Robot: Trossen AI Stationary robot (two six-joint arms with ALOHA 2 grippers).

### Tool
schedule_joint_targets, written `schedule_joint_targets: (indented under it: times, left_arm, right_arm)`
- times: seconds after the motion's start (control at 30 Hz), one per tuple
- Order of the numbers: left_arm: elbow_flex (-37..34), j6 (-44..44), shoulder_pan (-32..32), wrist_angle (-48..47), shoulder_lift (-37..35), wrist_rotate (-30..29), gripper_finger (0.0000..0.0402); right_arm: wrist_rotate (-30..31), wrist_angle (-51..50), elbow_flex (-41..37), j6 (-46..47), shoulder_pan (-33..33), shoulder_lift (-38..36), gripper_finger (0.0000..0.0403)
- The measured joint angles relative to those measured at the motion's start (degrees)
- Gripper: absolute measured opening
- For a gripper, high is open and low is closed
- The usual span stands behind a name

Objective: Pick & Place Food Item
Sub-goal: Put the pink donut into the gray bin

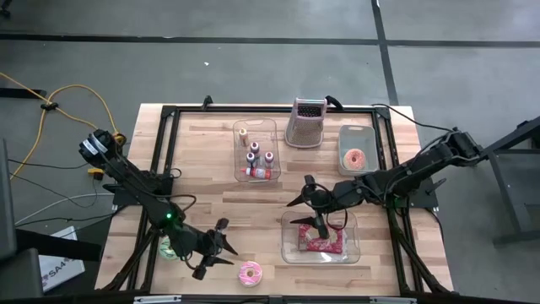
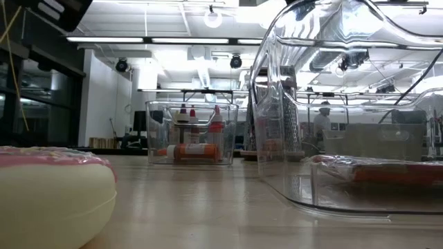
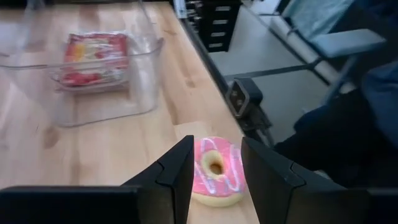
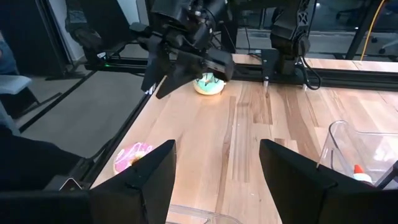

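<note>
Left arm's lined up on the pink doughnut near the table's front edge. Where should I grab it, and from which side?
Grip the pink doughnut across its outer rim, coming down from above. It lies flat on the table with the hole up, close to the edge, so a level approach would likely push it. The left gripper is open, its fingers either side in the wrist view.

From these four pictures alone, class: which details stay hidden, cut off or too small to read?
- Green donut: high view, partly hidden under the left arm.
- Bottles' labels: high view, too small to read.
- Pink donut: low view, cut off by the edge.
- Red packet's print: left wrist view, blurred behind the clear tray.
</note>
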Motion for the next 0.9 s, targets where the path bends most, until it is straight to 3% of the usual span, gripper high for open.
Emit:
schedule_joint_targets:
  times: [0.37, 0.63, 0.9]
  left_arm:
    - [5.13, -2.56, 2.09, -9.22, -0.24, -6.66, 0.0129]
    - [6.00, 0.08, 5.82, -9.72, -0.24, -6.84, 0.0129]
    - [6.02, 1.74, 4.81, -11.57, -0.24, -6.08, 0.0129]
  right_arm:
    - [-0.04, -0.09, 0.00, 0.00, -0.22, -0.03, 0.0219]
    - [-0.04, -0.07, 0.00, 0.02, -0.22, -0.04, 0.0219]
    - [-0.04, -0.07, 0.00, 0.02, -0.22, -0.04, 0.0219]
